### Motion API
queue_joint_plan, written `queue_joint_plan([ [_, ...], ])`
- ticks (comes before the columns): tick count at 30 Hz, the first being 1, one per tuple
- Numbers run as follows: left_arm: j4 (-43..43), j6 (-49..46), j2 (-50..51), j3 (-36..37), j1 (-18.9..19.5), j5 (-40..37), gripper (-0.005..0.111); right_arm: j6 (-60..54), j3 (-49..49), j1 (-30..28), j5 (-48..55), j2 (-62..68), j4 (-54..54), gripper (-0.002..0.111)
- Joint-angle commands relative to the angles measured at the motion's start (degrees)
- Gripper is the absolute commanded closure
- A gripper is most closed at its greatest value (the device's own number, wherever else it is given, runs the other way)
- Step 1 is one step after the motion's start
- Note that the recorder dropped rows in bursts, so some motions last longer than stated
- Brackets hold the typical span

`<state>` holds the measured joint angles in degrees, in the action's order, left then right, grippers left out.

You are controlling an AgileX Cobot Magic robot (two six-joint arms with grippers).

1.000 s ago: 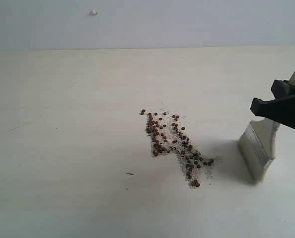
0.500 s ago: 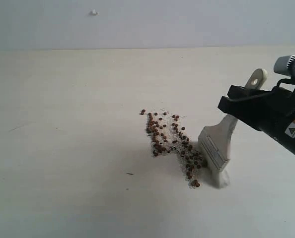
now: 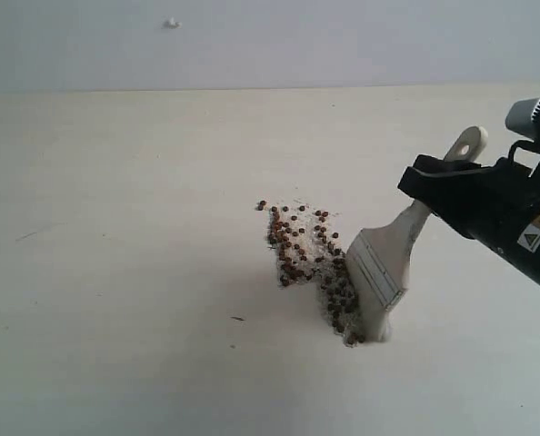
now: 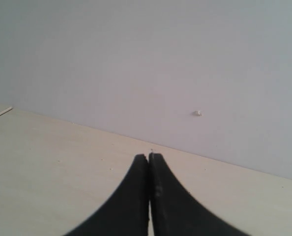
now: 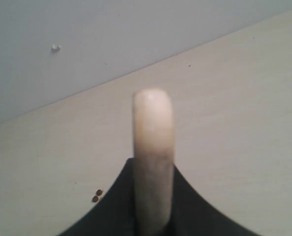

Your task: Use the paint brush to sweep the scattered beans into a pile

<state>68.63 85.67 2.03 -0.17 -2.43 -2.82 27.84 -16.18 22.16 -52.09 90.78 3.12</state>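
Note:
Small reddish-brown beans [image 3: 302, 245], mixed with white grains, lie in a slanted band on the pale table. The paint brush [image 3: 384, 263] has a cream handle, a silver ferrule and whitish bristles; the bristles press into the near right end of the band. My right gripper [image 3: 434, 193] is shut on the brush handle [image 5: 153, 147], which sticks out between its jaws. Two beans [image 5: 97, 195] show beside the right jaw. My left gripper [image 4: 149, 156] is shut and holds nothing; it is out of the exterior view.
The pale wooden table [image 3: 115, 272] meets a plain grey wall [image 3: 252, 45] at the back. A small white stud [image 3: 172, 23] sits on the wall. A short dark fleck [image 3: 238, 319] lies on the table near the beans.
My right arm has carried the brush leftward from the right edge into the beans. The near right end of the band has been pushed left and bunched against the bristles.

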Motion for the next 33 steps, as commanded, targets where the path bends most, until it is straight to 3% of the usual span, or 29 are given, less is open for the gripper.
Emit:
queue_joint_plan([
  [1, -0.2, 0.1, -0.2, 0.2, 0.1, -0.4, 0.107, -3.2, -0.2, -0.2, -0.4, -1.7, 0.4, 0.108],
  [14, -0.2, 0.1, -0.2, 0.2, 0.1, -0.4, 0.107, -3.8, -0.2, -0.2, 2.9, -17.1, 4.4, 0.108],
  [24, -0.2, 0.1, -0.2, 0.2, 0.1, -0.4, 0.107, 7.0, -3.8, -0.1, -4.3, -11.5, 5.6, 0.108],
  [33, -0.2, 0.1, -0.2, 0.2, 0.1, -0.3, 0.107, -3.2, -18.4, 11.5, -2.0, -1.4, 16.9, 0.108],
])
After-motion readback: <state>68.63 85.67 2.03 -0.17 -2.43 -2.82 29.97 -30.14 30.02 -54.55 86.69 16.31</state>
